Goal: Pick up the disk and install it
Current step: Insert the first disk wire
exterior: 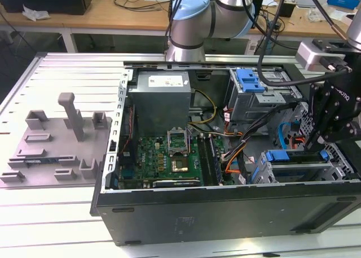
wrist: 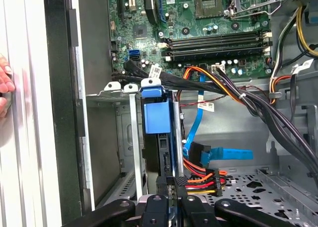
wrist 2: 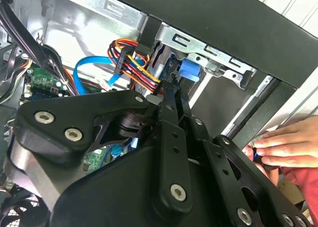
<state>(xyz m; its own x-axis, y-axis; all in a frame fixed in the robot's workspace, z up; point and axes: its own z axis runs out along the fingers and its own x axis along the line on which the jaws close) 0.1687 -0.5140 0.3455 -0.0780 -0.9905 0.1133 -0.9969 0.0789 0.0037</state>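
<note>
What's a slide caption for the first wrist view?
Gripper at the blue-bracketed disk standing in the drive cage, motherboard beyond.

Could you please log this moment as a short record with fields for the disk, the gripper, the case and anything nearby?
disk: upright in the drive cage, blue bracket on top
gripper: right at the disk's edge, inside the case
case: open, motherboard exposed
cables: orange, red and yellow bundle beside the disk
nearby: a person's hand at the case's outer edge

The exterior view looks down on the open computer case (exterior: 225,156); both wrist views peer closely past the gripper (wrist: 171,187) into its drive cage (wrist: 149,137).
</note>
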